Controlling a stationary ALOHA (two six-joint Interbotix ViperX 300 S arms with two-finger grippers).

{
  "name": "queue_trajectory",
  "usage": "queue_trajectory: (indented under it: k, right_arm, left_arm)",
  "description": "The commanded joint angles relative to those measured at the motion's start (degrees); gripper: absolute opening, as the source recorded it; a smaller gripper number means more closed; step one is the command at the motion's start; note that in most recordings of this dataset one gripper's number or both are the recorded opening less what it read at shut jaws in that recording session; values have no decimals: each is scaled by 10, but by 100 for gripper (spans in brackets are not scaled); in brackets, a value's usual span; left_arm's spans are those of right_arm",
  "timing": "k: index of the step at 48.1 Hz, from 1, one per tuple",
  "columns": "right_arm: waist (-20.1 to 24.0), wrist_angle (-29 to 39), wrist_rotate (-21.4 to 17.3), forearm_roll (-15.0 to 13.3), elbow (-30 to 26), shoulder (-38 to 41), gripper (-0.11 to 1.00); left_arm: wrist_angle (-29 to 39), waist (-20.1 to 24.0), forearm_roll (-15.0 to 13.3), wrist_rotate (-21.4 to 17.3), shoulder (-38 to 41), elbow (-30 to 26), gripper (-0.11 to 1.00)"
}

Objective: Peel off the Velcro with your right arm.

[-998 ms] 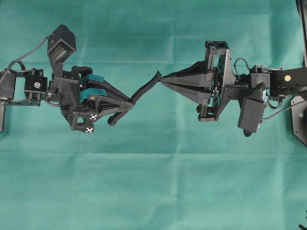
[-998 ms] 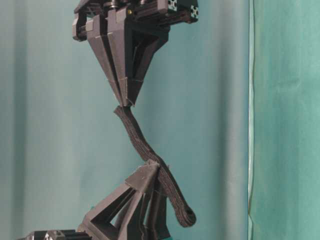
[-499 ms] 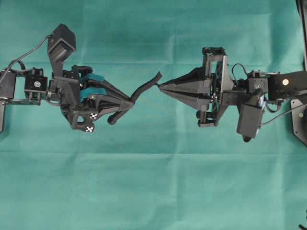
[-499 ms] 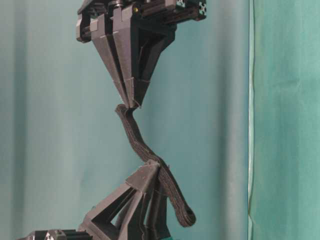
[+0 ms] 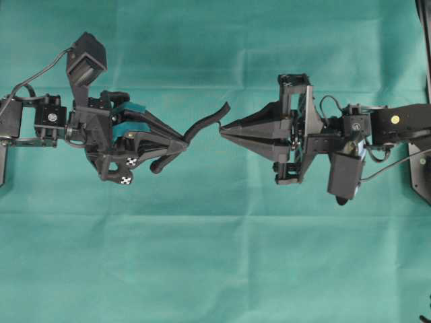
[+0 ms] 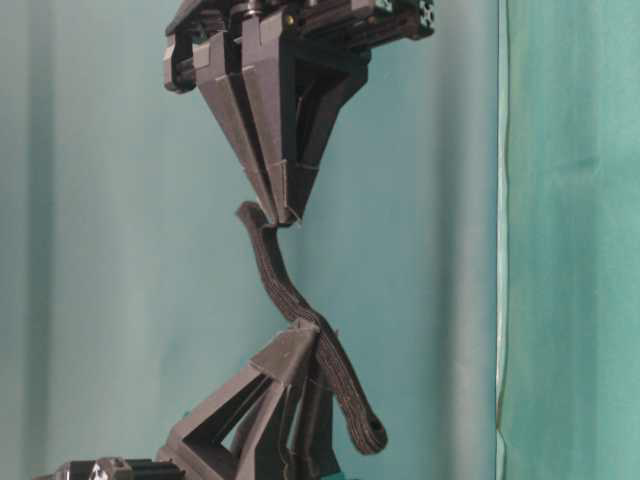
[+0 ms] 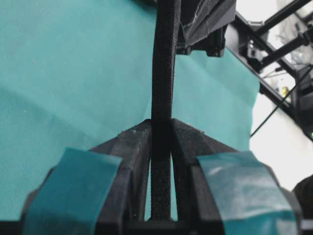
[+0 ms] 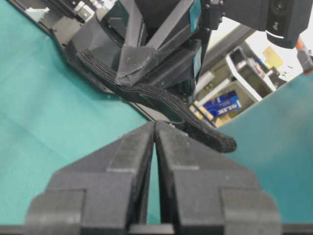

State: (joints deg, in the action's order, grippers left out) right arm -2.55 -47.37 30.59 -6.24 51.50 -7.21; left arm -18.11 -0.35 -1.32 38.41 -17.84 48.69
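Above the green-draped bench (image 5: 215, 256), in the overhead view, the left hand (image 5: 183, 143) is clamped on the Velcro (image 5: 202, 124) partway along its length. This leaves the upper end free and pointing toward the right hand (image 5: 222, 130). We read this as an anchoring grip: one hand fixes the strip so the other can pull a layer away. The right hand's fingers are pressed together, with their tip just beside the free end of the strip.

In the table-level view, the Velcro (image 6: 275, 280) curves between the two hands in mid-air. Its knob end (image 6: 370, 437) hangs beyond the left hand (image 6: 305, 335). The free end sits beside the right hand's tip (image 6: 285, 215) rather than inside it.

In the left wrist view, the strip (image 7: 164, 73) runs straight between the teal-patched fingers (image 7: 93, 171) and is firmly pinched.

In the right wrist view, the fingers (image 8: 132, 147) meet with no gap. The Velcro (image 8: 161, 100) crosses just past their tips. We judge that a thin layer is caught, so the peel has started. The right hand needs to keep pulling the layer away.
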Motion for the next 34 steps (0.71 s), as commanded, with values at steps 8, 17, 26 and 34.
queue_trajectory:
  k: [8, 17, 26, 34]
  right_arm:
    - [8, -5, -1, -1, -22, 7, -9]
    - [12, -4, -1, -1, -32, 19, -9]
    - [18, -4, -1, -1, -40, 29, -9]
    - [23, -4, -1, -1, -46, 37, -9]
  left_arm:
    - [-6, 4, -1, 0, -4, -11, 10]
    - [-6, 4, -1, 0, -4, -11, 10]
    - [-6, 4, -1, 0, -4, -11, 10]
    - [-14, 4, -1, 0, -4, -10, 10]
